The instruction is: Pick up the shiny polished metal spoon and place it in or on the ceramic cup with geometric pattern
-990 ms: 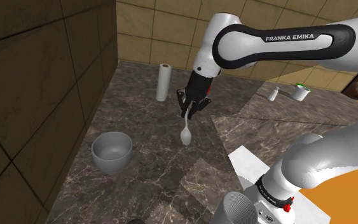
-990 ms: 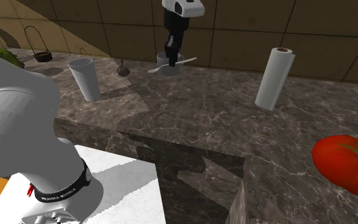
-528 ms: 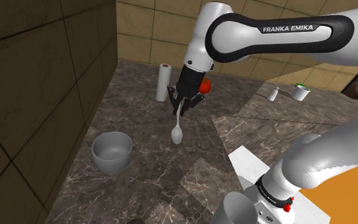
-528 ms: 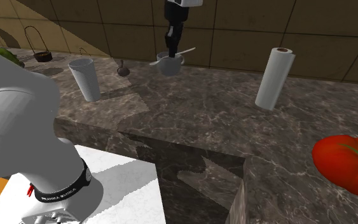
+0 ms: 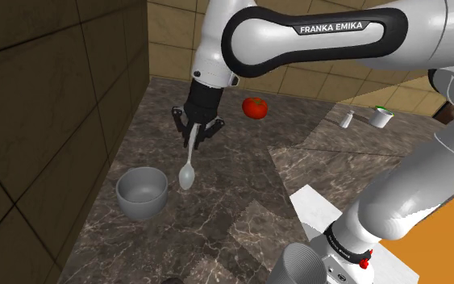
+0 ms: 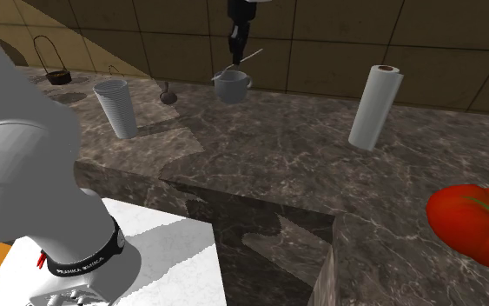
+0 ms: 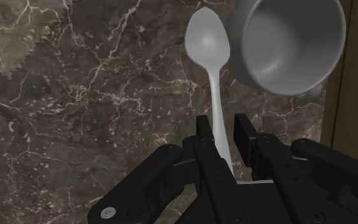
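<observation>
Close by the robot's stand (image 5: pixel 451 250), a ribbed grey tumbler (image 5: pixel 301 266) sits at the edge of the dark veined marble counter (image 5: pixel 217 218) and plays no part in the job. Farther out over that counter, the black two-finger gripper (image 5: pixel 193 139) hangs well above the stone, clamped on the thin handle of the pale, glossy grey spoon (image 5: pixel 187 168), whose bowl points down and away from the hand. The wrist view shows the handle pinched between the two fingertips (image 7: pixel 204 130), so the pick-up half of the task looks done. Just beyond the spoon's bowl stands the plain grey cup (image 5: pixel 142 192), upright and open-mouthed on the counter near the brown tiled wall (image 5: pixel 56 121); no geometric pattern shows on it. Seen along the gripper, the spoon's bowl lies just beside the cup's rim and not over its opening, and the shoulder view shows a small gap between the two, so the placing half is left. By my judgement, what remains is a short carry to bring the bowl over the cup's mouth, a lowering until the spoon is inside or across the rim, and then the release.
</observation>
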Robot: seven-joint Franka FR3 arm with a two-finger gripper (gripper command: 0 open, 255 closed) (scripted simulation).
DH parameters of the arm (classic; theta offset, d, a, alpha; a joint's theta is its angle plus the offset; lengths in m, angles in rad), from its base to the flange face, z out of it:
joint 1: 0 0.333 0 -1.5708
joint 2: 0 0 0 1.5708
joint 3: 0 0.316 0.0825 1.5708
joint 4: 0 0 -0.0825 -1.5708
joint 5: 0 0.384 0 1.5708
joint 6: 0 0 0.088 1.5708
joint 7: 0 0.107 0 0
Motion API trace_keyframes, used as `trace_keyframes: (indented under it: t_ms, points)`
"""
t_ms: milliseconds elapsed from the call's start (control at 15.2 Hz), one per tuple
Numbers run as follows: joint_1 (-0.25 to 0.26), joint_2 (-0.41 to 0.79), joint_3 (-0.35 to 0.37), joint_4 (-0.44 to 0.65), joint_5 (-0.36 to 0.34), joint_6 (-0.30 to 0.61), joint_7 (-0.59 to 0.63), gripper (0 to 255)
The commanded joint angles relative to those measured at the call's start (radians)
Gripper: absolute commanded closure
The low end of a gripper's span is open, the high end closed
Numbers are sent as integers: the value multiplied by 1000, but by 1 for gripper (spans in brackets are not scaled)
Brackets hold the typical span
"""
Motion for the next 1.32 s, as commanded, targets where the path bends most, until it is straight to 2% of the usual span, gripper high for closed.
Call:
trace_keyframes:
  t_ms: [0, 198, 528, 1254]
  points:
    - [14, 67, 32, 66, -39, 5, 63, 255]
    - [46, 186, 69, 186, -119, 1, 159, 255]
    - [137, 380, 91, 400, -255, -36, 297, 255]
    - [138, 403, 82, 279, -266, 104, 288, 255]
